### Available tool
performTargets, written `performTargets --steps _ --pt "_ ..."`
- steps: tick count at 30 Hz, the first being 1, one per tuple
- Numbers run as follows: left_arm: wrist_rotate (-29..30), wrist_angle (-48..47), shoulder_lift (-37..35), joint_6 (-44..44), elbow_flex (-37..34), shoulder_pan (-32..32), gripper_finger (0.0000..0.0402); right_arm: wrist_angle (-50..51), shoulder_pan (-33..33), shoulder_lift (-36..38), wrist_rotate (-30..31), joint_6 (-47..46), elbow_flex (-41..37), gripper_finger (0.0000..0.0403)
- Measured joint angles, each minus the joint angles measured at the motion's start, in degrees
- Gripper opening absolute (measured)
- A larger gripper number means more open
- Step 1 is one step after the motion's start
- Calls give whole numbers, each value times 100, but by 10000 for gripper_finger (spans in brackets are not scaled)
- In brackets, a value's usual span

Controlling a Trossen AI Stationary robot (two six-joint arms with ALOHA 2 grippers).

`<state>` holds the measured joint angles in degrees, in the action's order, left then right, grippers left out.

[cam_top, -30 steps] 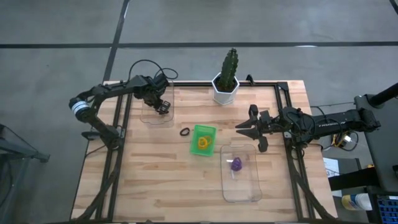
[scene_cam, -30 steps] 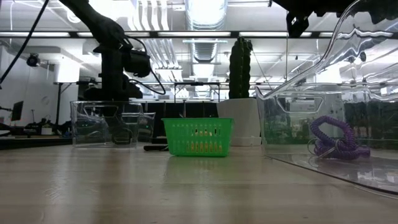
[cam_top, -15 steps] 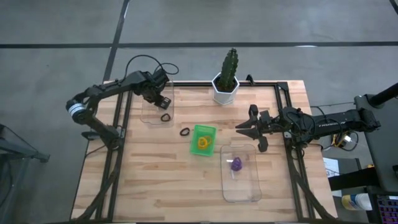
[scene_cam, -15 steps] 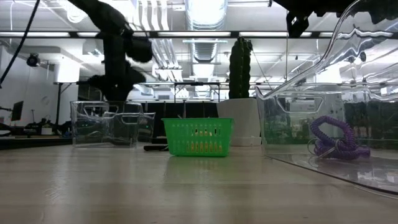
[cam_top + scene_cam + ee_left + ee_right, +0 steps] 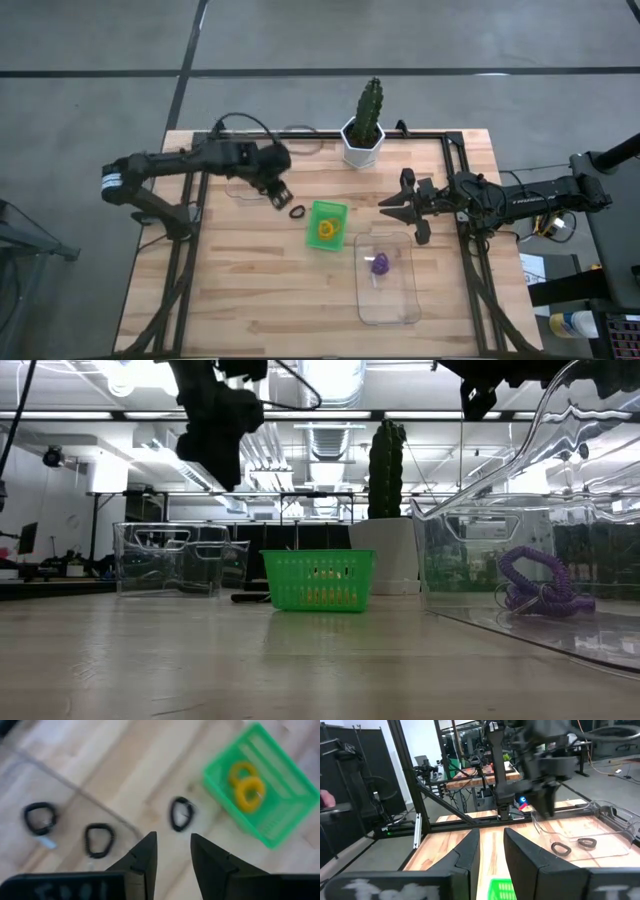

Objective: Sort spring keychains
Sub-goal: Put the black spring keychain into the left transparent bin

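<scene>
One black spring keychain lies loose on the table, between the clear tray at the left and the green bin. The left end effector hangs above the tray's near edge, just beside that loop. In the left wrist view its fingers stand parted with nothing between them, so it is released and empty, and the loose loop shows ahead of the tips, slightly to one side.

To do this pick well, the left arm would probably need to centre the gap over the loop, come down straight, and close across the coil rather than on the wood, keeping clear of the tray wall. Two more black loops already lie in that tray, yellow ones sit in the green bin, and a purple one rests in the second clear tray, so the black loop most likely belongs with the other black ones.

The right end effector waits above the table beyond the purple tray, its fingers somewhat apart and holding nothing.
</scene>
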<state>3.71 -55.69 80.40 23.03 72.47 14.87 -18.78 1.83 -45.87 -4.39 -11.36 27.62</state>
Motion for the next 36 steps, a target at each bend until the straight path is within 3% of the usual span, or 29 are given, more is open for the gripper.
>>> performTargets --steps 7,12,21,26,36 --pt "41 323 6 -360 -379 -904 110 8 0 0 -1 -1 2 77" --pt "77 1159 15 -392 -881 -1260 110 12 0 0 0 -13 2 69" --pt "623 2267 17 -619 -1659 -1318 110 15 0 2 -2 -25 2 77" --pt "629 2770 29 -1012 -2021 -1328 110 18 0 2 -2 -23 1 83" --pt "627 3093 376 -1255 -2092 -1326 110 60 0 2 -3 -24 2 75"
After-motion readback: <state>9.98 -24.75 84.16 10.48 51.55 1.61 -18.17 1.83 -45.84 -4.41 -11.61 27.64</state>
